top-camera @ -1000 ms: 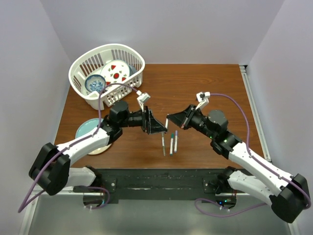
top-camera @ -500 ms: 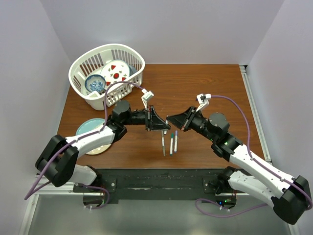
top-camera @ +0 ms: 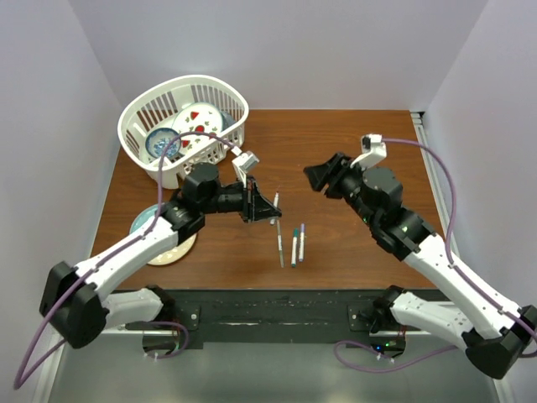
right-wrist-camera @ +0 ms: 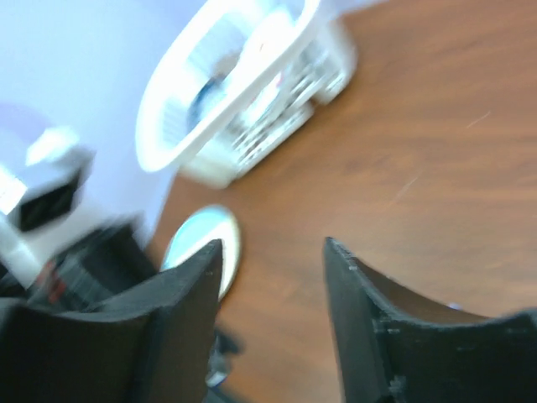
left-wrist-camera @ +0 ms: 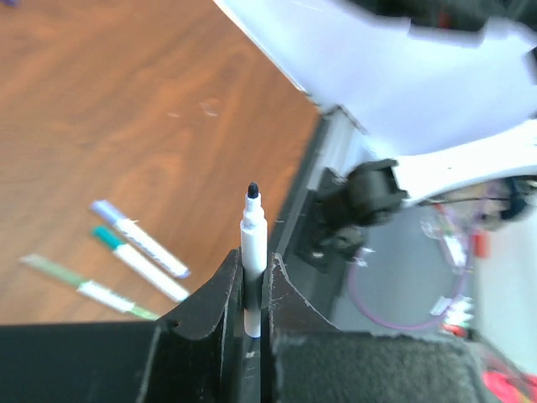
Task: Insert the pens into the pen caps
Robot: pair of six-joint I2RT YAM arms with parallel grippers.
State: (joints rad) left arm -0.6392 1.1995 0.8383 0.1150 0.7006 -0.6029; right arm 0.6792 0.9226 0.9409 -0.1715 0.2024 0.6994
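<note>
1. Along the bottom edge of the top view, both arms rise from a black rail and lean in over a brown wooden table [top-camera: 336, 134].
2. Just above the rail, low in the middle of the frame, three pens [top-camera: 294, 244] lie side by side on the wood, close together and nearly parallel. Their far ends are coloured: purple on the right one, green on the middle one, a duller green on the left one. The left wrist view shows them at its lower left [left-wrist-camera: 134, 252].
3. Further left, at about the same height, a pale blue plate [top-camera: 147, 220] rests on a white one, partly under the left arm.
4. Above the three pens, the left gripper [top-camera: 270, 207] is clamped on a fourth pen [left-wrist-camera: 253, 227]. Its white barrel is pinched between the two black fingers [left-wrist-camera: 210, 302], and its bare black tip sticks out past them, off the table.
5. To the right, well apart from it, the right gripper [top-camera: 312, 179] hangs above the wood. The blurred right wrist view shows its fingers [right-wrist-camera: 180, 311] spread with nothing between them.
6. At the upper left of the table stands a white basket [top-camera: 243, 113] holding a blue bowl [top-camera: 161, 143] and a white dish with red marks [top-camera: 200, 122].
</note>
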